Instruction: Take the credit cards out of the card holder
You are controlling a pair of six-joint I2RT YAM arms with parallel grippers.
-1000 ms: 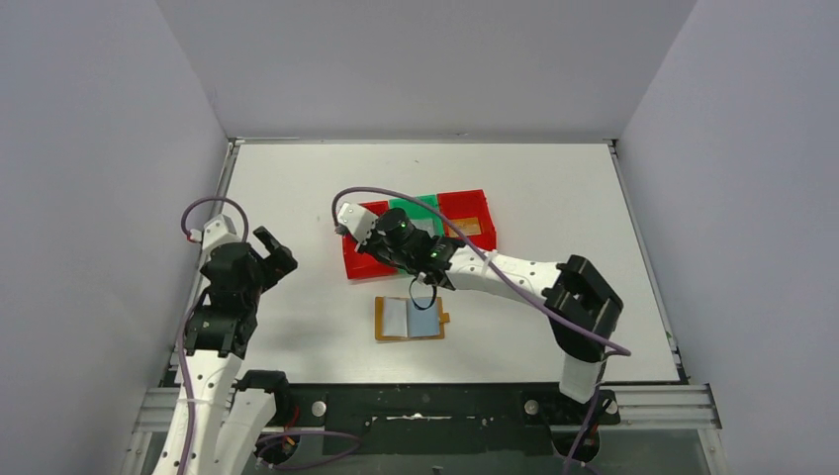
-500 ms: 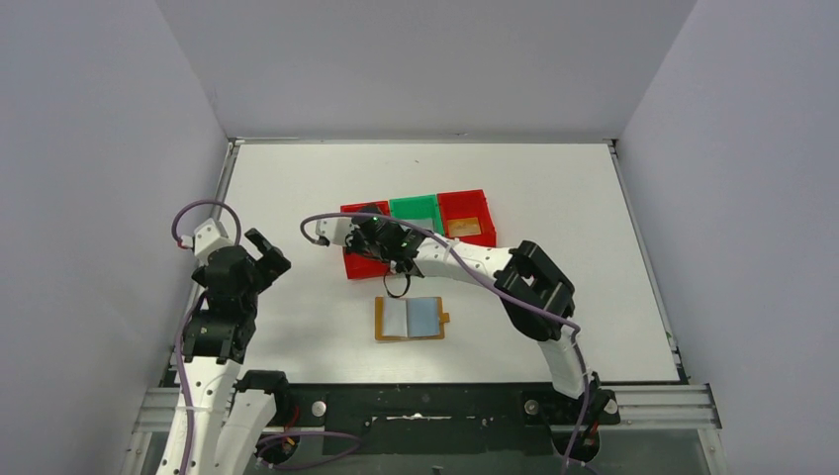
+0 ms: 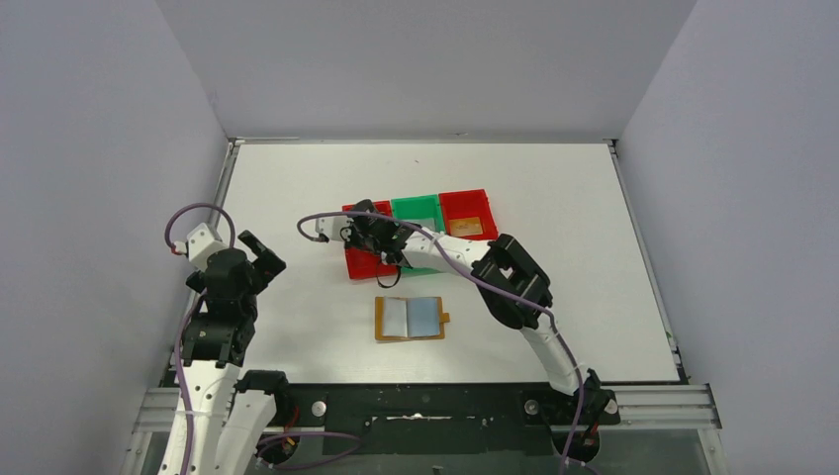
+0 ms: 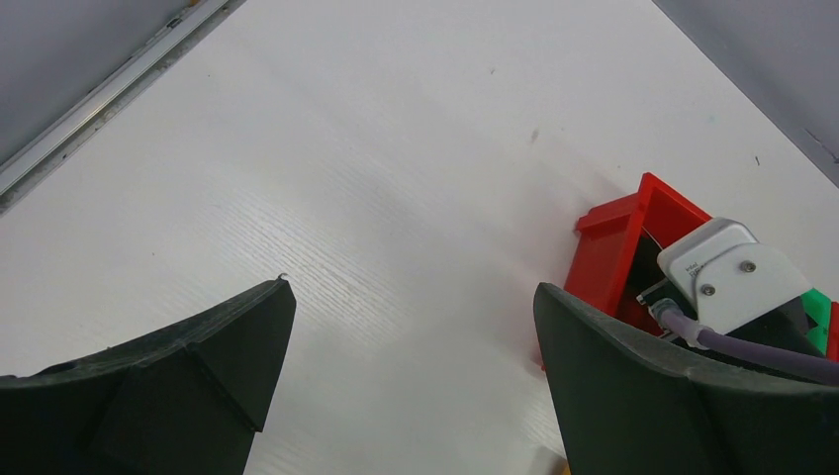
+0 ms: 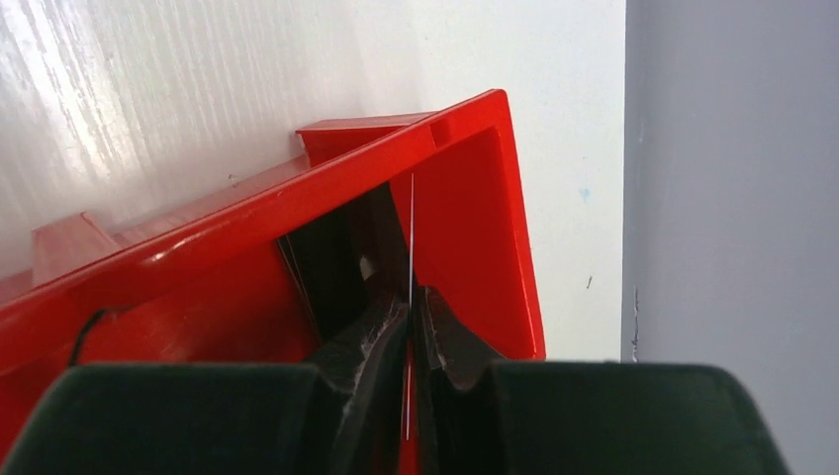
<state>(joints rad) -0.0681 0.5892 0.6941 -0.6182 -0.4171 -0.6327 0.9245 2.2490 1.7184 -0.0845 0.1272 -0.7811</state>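
Drop-off step, it seems: the right gripper (image 5: 409,317) pinches a thin card (image 5: 411,237) edge-on in the red bin (image 5: 465,228), the left gripper (image 4: 411,327) gapes idle — next, let go and reach for the card holder (image 3: 411,319).

Our left gripper (image 4: 411,292) hangs with jaws spread wide, nothing between its fingers. Our right arm (image 3: 514,282) stretches forward and leftward, elbow bent high; our right gripper (image 5: 409,297) pinches a card (image 5: 411,233) edge-on between its fingertips.
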